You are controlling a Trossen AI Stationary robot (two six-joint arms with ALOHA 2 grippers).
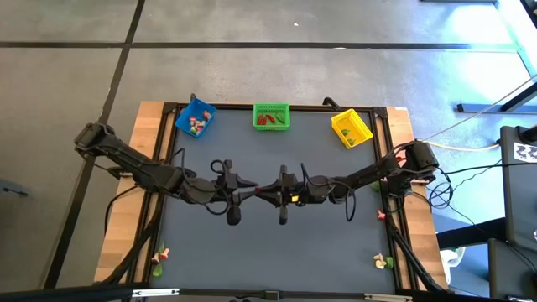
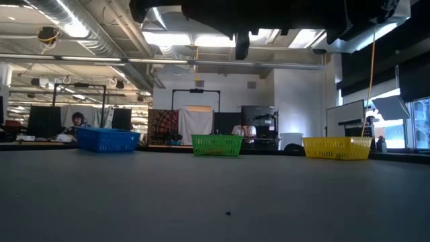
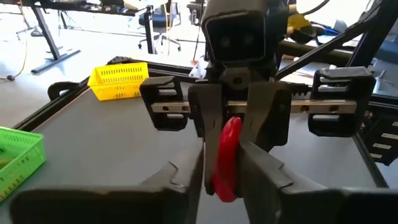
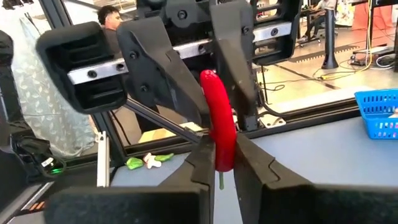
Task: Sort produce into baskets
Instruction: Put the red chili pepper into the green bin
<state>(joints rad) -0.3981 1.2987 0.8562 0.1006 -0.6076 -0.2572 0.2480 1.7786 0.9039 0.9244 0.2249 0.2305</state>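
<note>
Above the middle of the table (image 1: 268, 252) the two arms are meeting nose to nose, and a red toy pepper (image 3: 227, 162) is hanging upright in the air between them, well clear of the surface. The right gripper (image 3: 231, 134) is closing on it, its own fingers pinching the lower end beside the stem. The left gripper (image 4: 219, 106) is flanking the same pepper from the opposite side, but whether it is clamping or merely standing alongside cannot be told. This looks like a hand-over: the piece is being passed across the centre so that the arm with the better reach can carry it on. The blue basket (image 1: 195, 117), the green basket (image 1: 271, 117) and the yellow basket (image 1: 351, 127) are sitting in a row along the far edge, well apart from the grippers. The green one is already holding red pieces, so it is probably where this pepper is going. A few more pieces are lying at the near left corner (image 1: 159, 256) and the near right corner (image 1: 383, 262), waiting to be sorted.
</note>
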